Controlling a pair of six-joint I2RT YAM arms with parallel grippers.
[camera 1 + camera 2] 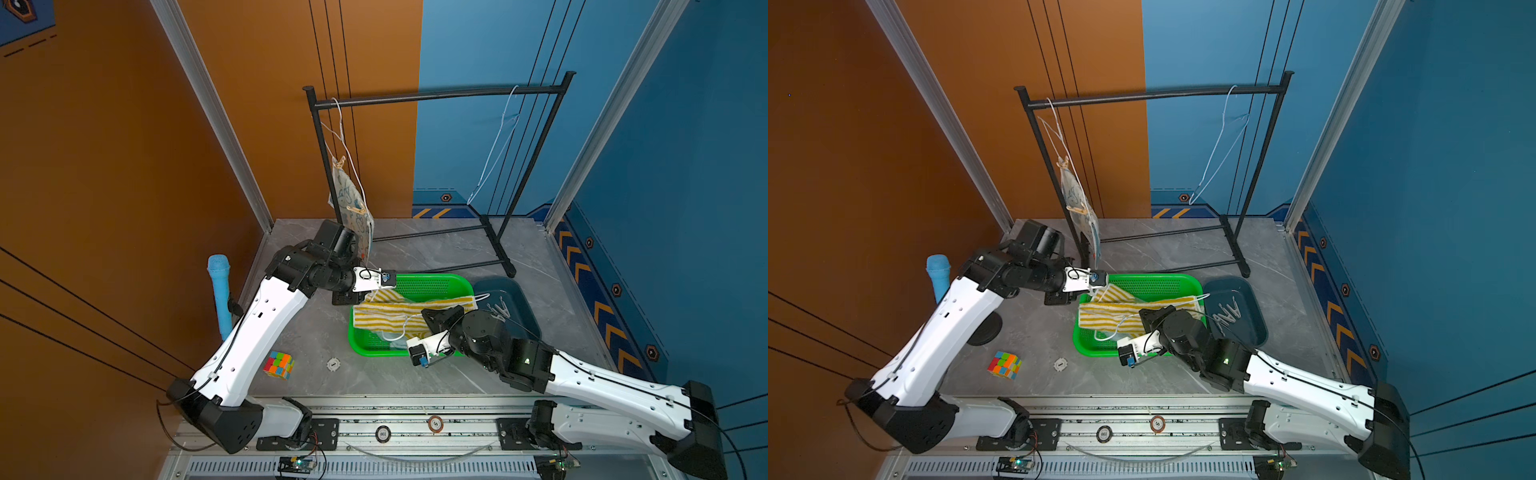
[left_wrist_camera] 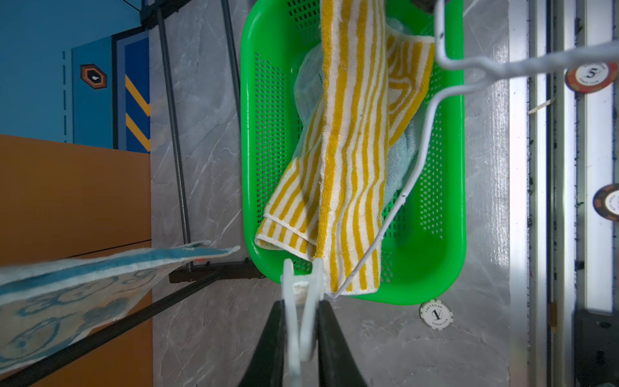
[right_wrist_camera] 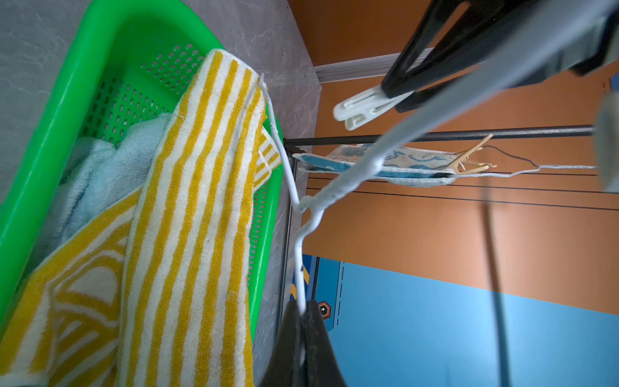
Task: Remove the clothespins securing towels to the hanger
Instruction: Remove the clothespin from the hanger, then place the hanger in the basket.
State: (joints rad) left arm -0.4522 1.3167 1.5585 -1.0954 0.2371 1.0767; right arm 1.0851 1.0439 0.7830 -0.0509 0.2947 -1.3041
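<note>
L tool (image 2: 301, 303): nearly closed, pinching white clothespin (image 2: 288, 284) by its tail; pin seems clear of the cloth.
Bunny towel (image 1: 351, 191): left of centre in a top view, hangs under black rack (image 1: 436, 96), two wooden clothespins (image 1: 340, 161) clipped on it.
Handling: pins prob. light, stiff, springy; squeeze tail ends. Towel soft, may swing.
Striped towel (image 1: 390, 311): centre, draped over R tool's hanger, above green basket (image 1: 432, 275).
R tool (image 3: 301, 310): clamped tight on loose hanger (image 3: 335, 191).
</note>
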